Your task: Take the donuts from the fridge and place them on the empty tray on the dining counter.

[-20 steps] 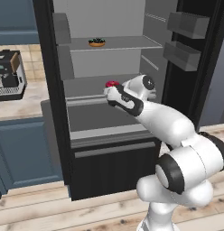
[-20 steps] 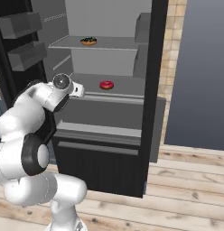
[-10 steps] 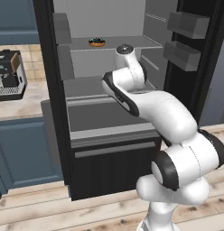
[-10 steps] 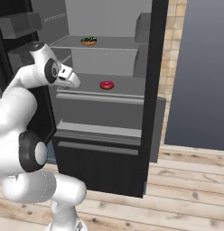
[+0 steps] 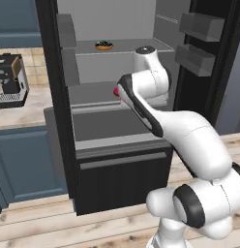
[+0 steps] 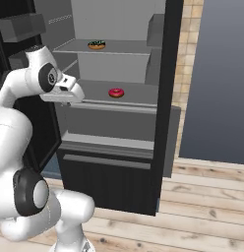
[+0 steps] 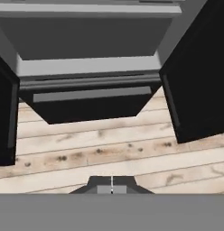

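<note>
Fingers (image 7: 105,188) pressed together, nothing between them, aimed down at wood floor (image 7: 109,153) before the fridge (image 7: 86,67). Gripper (image 6: 62,97) held at middle-shelf height, just outside the open fridge front, at 9 o'clock from the pink donut (image 6: 116,92) and apart from it. Pink donut flat on the middle shelf (image 6: 129,96). Sprinkled donut (image 6: 96,45) on the shelf above, at about 11 o'clock from the pink one. Coffee machine (image 5: 9,80) on the counter at far 9 o'clock.
</note>
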{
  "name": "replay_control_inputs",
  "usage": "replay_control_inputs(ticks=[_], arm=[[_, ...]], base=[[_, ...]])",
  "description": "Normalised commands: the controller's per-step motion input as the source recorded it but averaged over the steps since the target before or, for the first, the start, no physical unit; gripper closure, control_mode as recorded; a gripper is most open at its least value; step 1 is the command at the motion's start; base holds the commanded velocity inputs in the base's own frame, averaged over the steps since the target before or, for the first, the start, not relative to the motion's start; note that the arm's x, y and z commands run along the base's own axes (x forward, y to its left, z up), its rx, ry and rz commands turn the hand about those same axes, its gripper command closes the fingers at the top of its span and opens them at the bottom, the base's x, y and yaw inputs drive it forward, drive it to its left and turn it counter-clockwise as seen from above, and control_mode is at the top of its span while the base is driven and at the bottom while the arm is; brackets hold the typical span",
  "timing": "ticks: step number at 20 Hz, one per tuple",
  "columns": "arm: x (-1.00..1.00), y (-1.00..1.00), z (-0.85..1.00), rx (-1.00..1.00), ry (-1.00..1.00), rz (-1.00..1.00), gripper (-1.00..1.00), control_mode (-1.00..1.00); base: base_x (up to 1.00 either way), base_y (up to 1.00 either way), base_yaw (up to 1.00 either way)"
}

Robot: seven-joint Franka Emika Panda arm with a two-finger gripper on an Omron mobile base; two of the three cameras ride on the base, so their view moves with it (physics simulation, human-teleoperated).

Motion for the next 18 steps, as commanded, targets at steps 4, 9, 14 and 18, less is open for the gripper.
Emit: replay_control_inputs(ticks=[4,9,14,18], arm=[[-1.00,-0.31,-0.22,0.00,-0.30,0.21,-1.00,-1.00],[-1.00,-0.41,0.74,0.03,-0.36,0.24,-1.00,-1.00],[-0.97,-0.13,0.56,0.06,-0.13,0.09,-1.00,-1.00],[-0.68,0.00,0.46,0.04,-0.15,0.00,-1.00,-1.00]], base=[[0.00,0.00,0.00],[0.00,0.00,0.00],[0.00,0.00,0.00],[0.00,0.00,0.00]])
